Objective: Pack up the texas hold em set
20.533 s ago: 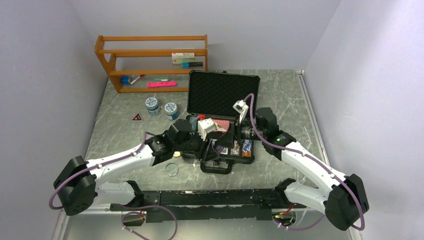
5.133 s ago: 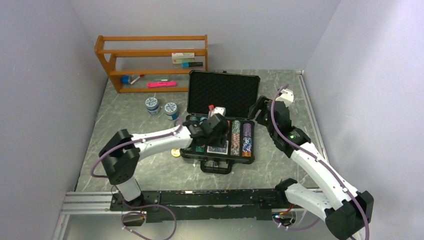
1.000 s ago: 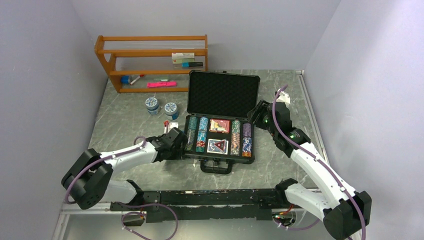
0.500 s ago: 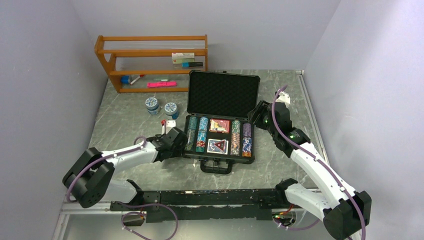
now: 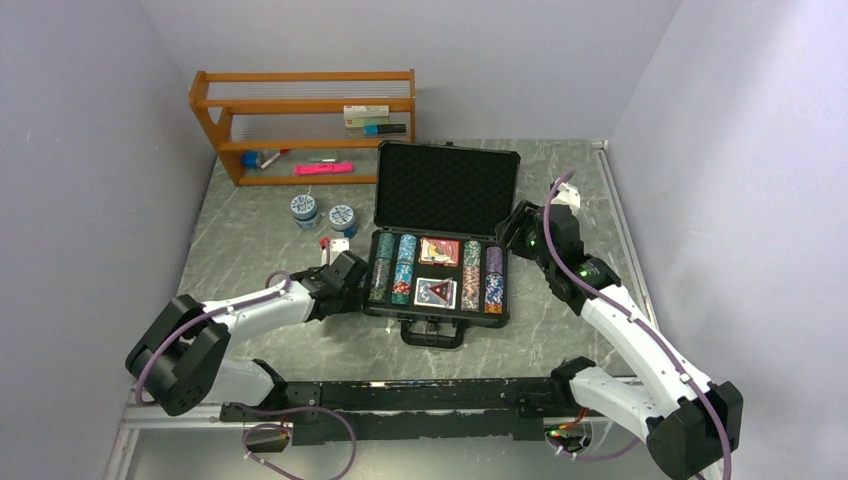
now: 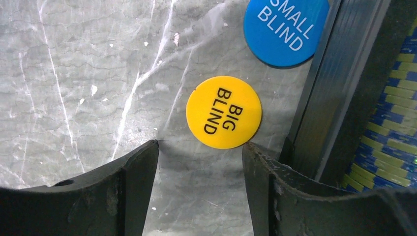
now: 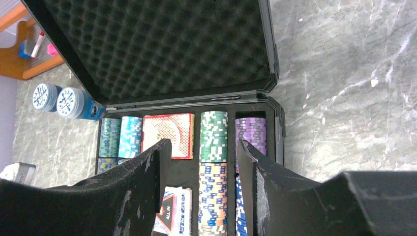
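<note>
The black briefcase [image 5: 447, 190] lies open mid-table with its foam lid up. Its tray [image 5: 440, 312] holds striped chip stacks [image 5: 471, 273], a red card deck [image 5: 439, 251] and a deck with an ALL IN triangle [image 5: 436, 292]. My left gripper [image 5: 348, 282] is low at the case's left side. In the left wrist view it [image 6: 200, 147] is open over the bare table, with the yellow BIG BLIND button [image 6: 223, 112] lying just beyond the fingertips. My right gripper [image 5: 508, 232] hovers by the case's right rear corner, and the right wrist view shows it [image 7: 201, 147] open and empty above the chip stacks [image 7: 213, 135].
A blue SMALL BLIND button [image 6: 286, 29] lies by the case wall [image 6: 324, 98]. Two round blue-and-white tubs [image 5: 322, 214] stand left of the lid. A wooden shelf [image 5: 300, 125] with small items stands at the back left.
My left gripper has moved far across and down to the case's left side. The right arm has moved across to the case's right rear corner.
</note>
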